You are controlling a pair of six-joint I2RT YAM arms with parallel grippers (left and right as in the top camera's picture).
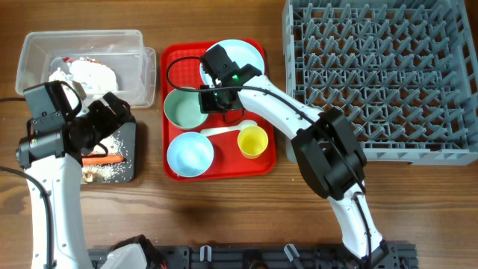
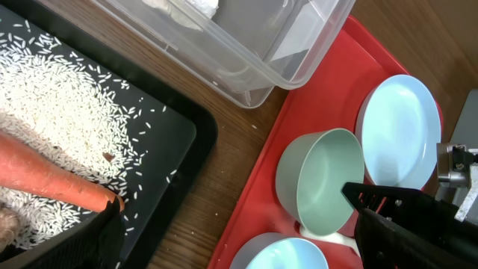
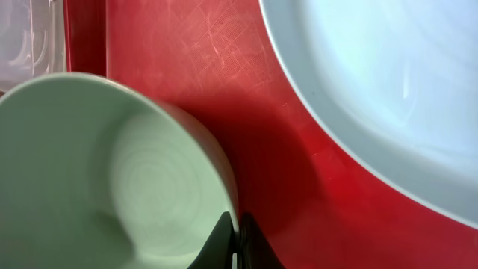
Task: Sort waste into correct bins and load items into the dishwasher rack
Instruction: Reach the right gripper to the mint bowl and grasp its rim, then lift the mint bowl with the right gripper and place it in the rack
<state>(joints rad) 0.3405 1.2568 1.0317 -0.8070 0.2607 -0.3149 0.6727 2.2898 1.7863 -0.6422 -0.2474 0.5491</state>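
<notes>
Overhead, the right end effector [image 1: 212, 98] is clenched on the rim of the green bowl [image 1: 183, 109], on the red tray [image 1: 179, 60] beside the plate [image 1: 246, 56]. The left end effector [image 1: 116, 119] hangs released, jaws wide, over the black tray [image 1: 135, 149] holding carrot [image 1: 103, 160] and rice [image 1: 113, 170]; paper [image 1: 89, 73] lies in the tub [image 1: 82, 36] on the worktop [image 1: 224, 217].

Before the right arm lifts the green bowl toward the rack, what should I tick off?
1. Right claw shut on the pale green bowl rim: ok.
2. Bowl empty inside: ok.
3. Light blue plate apart from the bowl, red tray showing between them: ok.
4. Left claw open and away from the bowl: ok.
5. Dishwasher rack has free pegs: ok.
6. Rim pinch firm enough to hold during the lift: cannot tell.
</notes>
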